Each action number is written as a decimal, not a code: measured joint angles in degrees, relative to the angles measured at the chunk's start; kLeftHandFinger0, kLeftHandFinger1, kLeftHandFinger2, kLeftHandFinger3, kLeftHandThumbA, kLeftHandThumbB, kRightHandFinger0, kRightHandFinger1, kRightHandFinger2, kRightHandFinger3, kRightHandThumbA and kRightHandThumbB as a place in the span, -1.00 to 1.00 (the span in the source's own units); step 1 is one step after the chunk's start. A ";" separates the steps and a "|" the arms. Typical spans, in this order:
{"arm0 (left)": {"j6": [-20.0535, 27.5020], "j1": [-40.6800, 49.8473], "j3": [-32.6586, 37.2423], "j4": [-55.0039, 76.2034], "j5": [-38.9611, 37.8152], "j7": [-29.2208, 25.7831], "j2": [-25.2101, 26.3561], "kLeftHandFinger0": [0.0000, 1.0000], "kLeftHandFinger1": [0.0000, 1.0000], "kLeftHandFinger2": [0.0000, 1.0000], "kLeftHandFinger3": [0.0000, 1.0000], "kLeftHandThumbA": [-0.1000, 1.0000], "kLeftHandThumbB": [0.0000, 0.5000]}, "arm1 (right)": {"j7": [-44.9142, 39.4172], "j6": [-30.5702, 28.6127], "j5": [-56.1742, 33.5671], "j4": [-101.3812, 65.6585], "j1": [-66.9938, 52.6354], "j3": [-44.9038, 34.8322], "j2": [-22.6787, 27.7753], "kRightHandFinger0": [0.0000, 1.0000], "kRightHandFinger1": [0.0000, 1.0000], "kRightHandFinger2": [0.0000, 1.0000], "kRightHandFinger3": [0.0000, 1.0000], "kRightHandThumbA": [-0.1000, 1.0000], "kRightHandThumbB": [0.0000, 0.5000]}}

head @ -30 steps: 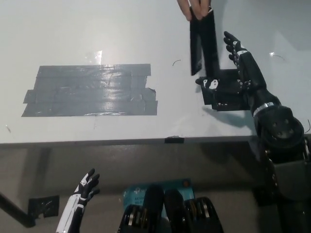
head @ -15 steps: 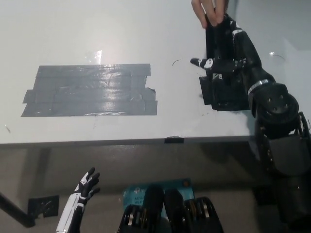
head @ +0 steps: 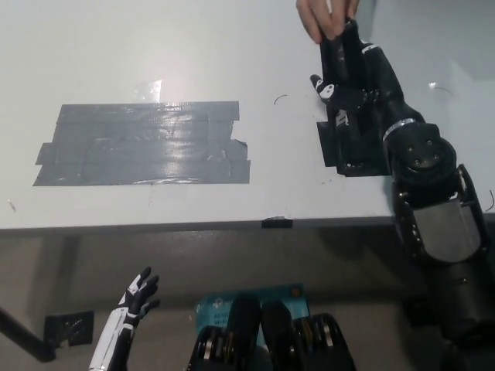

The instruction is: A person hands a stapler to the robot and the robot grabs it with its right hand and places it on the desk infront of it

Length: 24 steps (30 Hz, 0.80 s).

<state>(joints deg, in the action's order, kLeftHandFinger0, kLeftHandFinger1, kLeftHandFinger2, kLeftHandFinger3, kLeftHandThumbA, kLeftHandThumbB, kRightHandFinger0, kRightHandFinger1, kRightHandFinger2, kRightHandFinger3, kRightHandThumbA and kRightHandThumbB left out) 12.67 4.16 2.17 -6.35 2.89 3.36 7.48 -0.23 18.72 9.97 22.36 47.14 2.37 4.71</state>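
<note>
Stapler (head: 338,56) near the desk (head: 155,62) far-right edge, clasped by right hand (head: 349,77) (person's hand (head: 323,17) atop); left hand (head: 136,297) spread below.

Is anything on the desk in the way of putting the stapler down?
Nothing visible blocks it. The right hand grips the stapler, which the person's hand also holds; the desk below has only a black patch.

lab or workshop | white desk (head: 155,46) | grey tape patch (head: 143,144)
</note>
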 measured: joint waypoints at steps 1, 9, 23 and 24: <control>0.00 0.04 -0.01 0.00 -0.01 0.01 0.00 0.85 1.00 1.00 1.00 1.00 0.76 | 0.09 0.00 0.14 0.00 -0.08 0.17 0.00 -0.91 0.09 0.78 0.80 -1.00 -0.40; 0.03 0.30 -0.10 -0.03 -0.21 0.31 0.00 0.85 1.00 1.00 1.00 1.00 0.69 | 0.85 -0.05 0.73 -0.17 -1.63 0.55 0.08 -0.79 0.22 0.86 0.85 -1.00 -0.36; 0.01 0.30 0.18 -0.31 -0.35 0.58 -0.02 0.80 1.00 1.00 1.00 1.00 0.74 | -0.59 0.08 0.64 -5.43 -4.10 2.28 2.19 -0.88 -0.08 0.48 0.38 -1.00 -0.41; 0.00 0.27 0.19 -0.30 -0.35 0.59 -0.01 0.79 1.00 1.00 1.00 1.00 0.71 | -0.98 0.12 0.81 -5.36 -4.05 3.33 2.52 -0.89 -0.06 0.55 0.49 -1.00 -0.46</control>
<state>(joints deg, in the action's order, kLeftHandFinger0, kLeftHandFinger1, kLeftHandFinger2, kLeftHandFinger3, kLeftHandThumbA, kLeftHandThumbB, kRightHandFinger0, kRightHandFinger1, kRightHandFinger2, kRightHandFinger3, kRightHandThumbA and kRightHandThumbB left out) 12.67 4.43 2.36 -6.65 2.54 3.96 7.46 -1.21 18.83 10.78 17.00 43.10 5.70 7.23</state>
